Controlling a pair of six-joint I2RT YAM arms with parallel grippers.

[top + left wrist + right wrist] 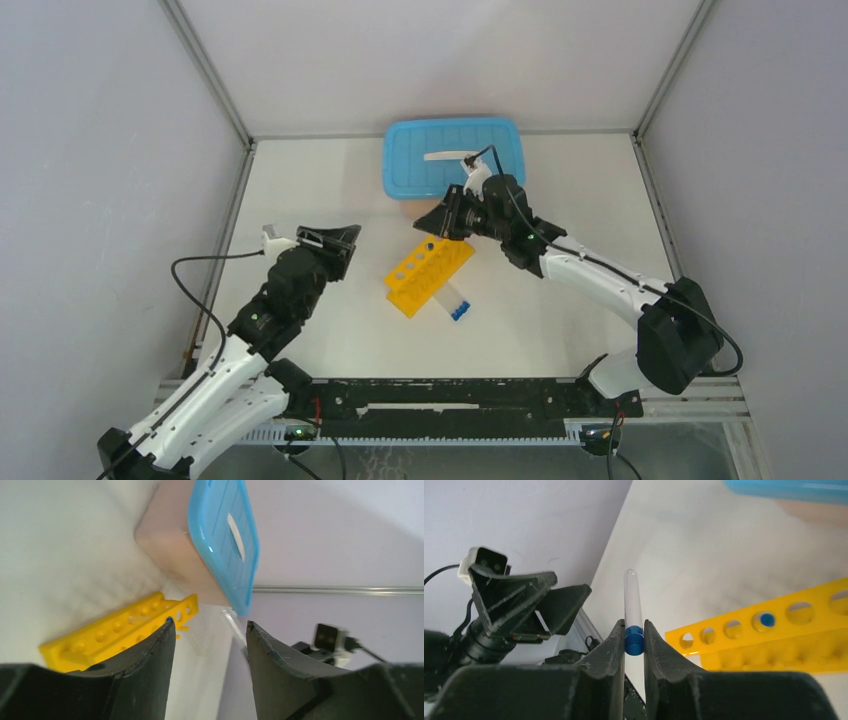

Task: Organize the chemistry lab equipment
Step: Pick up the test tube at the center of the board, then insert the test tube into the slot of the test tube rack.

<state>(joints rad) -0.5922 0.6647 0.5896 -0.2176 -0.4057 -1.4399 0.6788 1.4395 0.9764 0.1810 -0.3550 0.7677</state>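
Near the middle of the counter (320, 180) I see the yellow rack (428, 272) sitting at a slant, its rows of round holes facing up. My right gripper (634, 626) hangs over the rack's far end, toward the far edge of the counter. It is clamped narrowly on a clear tube (632, 597) by its blue cap, and the clear body sticks out past the fingertips. From the right wrist camera, one hole of the rack already shows a blue cap (766, 619), though I cannot see the body of whatever sits in it. Several more tubes lie flat on the counter just beside the rack, on its near right side, with their blue caps pointing toward the near edge. My left gripper (210, 630) is off toward the left edge, apart from the rack. Its jaws stand partway apart with nothing between them. A box with a blue lid (453, 158) sits against the far edge, behind the right gripper.
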